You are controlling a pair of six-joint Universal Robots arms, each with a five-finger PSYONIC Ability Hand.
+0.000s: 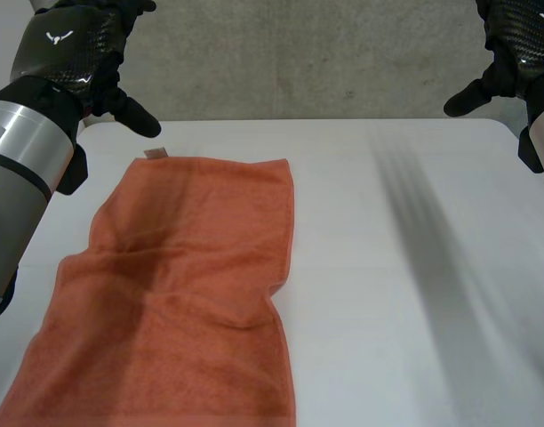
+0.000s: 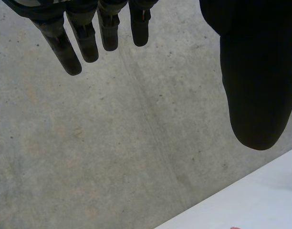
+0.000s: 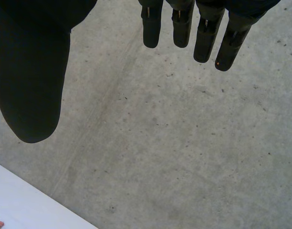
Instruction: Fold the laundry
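An orange towel (image 1: 179, 294) lies spread on the white table (image 1: 388, 267), on its left half, running from near the far edge to the near edge, with a small tag (image 1: 155, 153) at its far left corner. My left hand (image 1: 72, 44) hangs raised above the table's far left corner, fingers (image 2: 72, 43) straight and thumb apart, holding nothing. Over the far right corner my right hand (image 1: 512, 44) is raised the same way, fingers (image 3: 203, 36) straight and empty. Both hands are well clear of the towel.
A grey concrete wall stands beyond the table's far edge. The table's edge (image 2: 260, 195) passes below my left thumb, and a table corner (image 3: 26, 205) sits below my right thumb. The right half of the table is bare.
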